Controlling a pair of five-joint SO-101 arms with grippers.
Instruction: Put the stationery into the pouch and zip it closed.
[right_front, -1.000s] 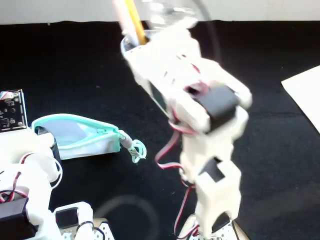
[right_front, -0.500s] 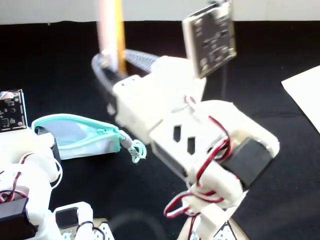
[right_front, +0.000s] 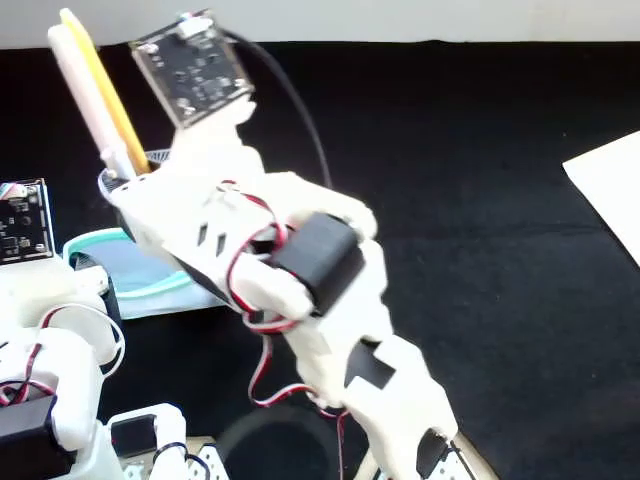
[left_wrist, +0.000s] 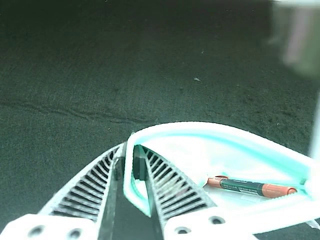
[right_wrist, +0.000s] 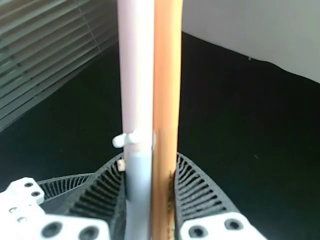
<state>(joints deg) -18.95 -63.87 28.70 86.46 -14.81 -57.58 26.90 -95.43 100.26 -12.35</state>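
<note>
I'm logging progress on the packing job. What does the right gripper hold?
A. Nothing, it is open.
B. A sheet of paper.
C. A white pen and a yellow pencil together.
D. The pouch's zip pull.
C: in the right wrist view the right gripper is shut on a white pen and a yellow pencil, side by side; the left gripper pinches the pouch rim.

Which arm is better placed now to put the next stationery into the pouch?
Right. The right jaws grip a white pen and a yellow pencil near the pouch; the left jaws clamp its rim.
</note>
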